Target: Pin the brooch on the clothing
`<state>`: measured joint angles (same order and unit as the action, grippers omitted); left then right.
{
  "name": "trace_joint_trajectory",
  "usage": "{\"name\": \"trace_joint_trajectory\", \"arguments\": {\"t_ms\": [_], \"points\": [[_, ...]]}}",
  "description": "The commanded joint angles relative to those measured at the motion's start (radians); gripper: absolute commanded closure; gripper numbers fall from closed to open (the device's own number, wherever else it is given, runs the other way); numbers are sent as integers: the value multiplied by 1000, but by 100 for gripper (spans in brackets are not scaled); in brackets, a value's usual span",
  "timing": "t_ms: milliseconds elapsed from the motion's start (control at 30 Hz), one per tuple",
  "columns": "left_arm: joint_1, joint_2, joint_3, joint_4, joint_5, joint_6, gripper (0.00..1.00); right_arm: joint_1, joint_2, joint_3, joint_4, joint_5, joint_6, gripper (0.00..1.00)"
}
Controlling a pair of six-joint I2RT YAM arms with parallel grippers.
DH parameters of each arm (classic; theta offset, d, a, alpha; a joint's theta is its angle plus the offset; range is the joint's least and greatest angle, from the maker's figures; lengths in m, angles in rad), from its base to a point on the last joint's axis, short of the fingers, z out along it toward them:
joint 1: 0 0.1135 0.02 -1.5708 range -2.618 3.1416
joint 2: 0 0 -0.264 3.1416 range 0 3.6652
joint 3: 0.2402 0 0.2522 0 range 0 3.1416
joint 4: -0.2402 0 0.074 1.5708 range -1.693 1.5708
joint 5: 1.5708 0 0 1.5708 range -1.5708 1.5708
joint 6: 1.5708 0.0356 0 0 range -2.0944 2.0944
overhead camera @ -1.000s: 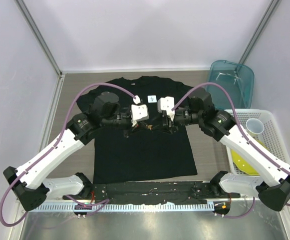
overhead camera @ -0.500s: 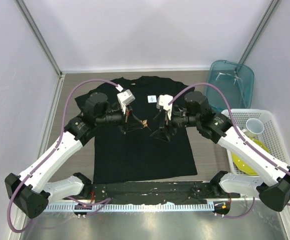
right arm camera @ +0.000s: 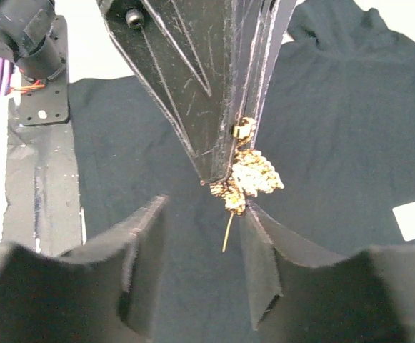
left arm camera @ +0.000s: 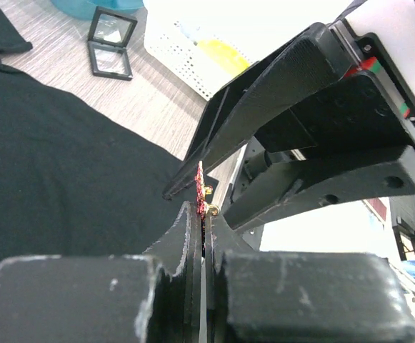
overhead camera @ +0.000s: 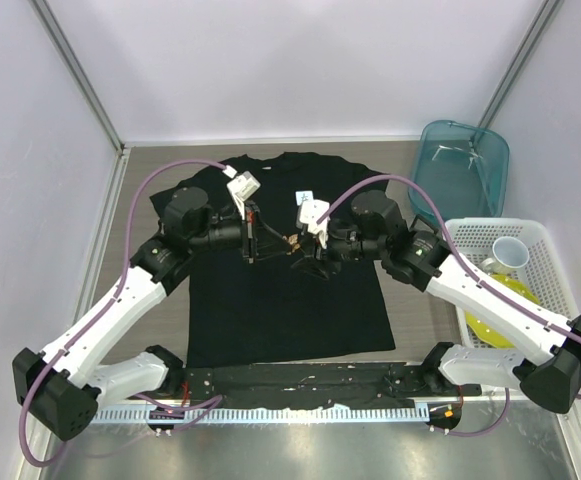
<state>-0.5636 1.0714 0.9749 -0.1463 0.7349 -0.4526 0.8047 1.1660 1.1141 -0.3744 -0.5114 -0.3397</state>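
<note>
The brooch (right arm camera: 256, 174) shows its golden back in the right wrist view, its pin hanging down. My left gripper (left arm camera: 202, 209) is shut on it, and the red edge of the brooch (left arm camera: 199, 191) sticks out past the tips. It is held in the air above the clothing (overhead camera: 280, 300), a black T-shirt spread flat with a white label (overhead camera: 305, 198) on the chest. My right gripper (right arm camera: 203, 204) is open right at the brooch, its fingers on either side of the pin; the right fingertip (right arm camera: 253, 218) is very near or touching the brooch. From above, both grippers meet over the chest (overhead camera: 295, 245).
A small black box lies open in two square halves (left arm camera: 111, 43) on the wooden table to the right of the shirt. A teal bin (overhead camera: 465, 160) stands at the back right. A white basket (overhead camera: 545, 240) at the right holds a cup and a yellow plate.
The left gripper has turned with the brooch. The right gripper let go, opened, drew back, then moved left up to the brooch.
</note>
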Motion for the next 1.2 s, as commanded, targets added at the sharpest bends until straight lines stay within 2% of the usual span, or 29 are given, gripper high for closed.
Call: {"name": "trace_joint_trajectory", "arguments": {"t_ms": [0,100,200,233,300,400,500,533,567,633,967,1167], "points": [[5,-37,-18,79,60,-55,100,10,-17,12,38,91,-93,55],[5,-41,-34,83,76,-67,100,10,-23,18,42,88,-125,62],[5,-34,-47,90,84,-75,100,11,-23,24,35,83,-159,72],[5,-34,-47,88,87,-75,100,13,-22,30,35,83,-165,78],[5,-28,-47,88,90,-77,100,13,-19,38,19,83,-186,83],[5,-27,-47,83,81,-83,100,17,-19,50,3,82,-208,99],[5,-30,-51,74,63,-97,99,19,-20,53,-6,71,-229,99],[5,-34,-50,67,54,-92,84,19,-20,58,-20,67,-234,99],[5,-36,-48,50,52,-86,75,19,-20,59,-29,53,-240,99],[7,-53,-42,21,52,-48,61,19,-20,67,-56,39,-259,99],[7,-102,-27,-110,57,55,50,21,-14,85,-113,-29,-268,99],[16,-84,-2,-116,109,40,43,21,4,104,-149,-42,-295,99]]}}
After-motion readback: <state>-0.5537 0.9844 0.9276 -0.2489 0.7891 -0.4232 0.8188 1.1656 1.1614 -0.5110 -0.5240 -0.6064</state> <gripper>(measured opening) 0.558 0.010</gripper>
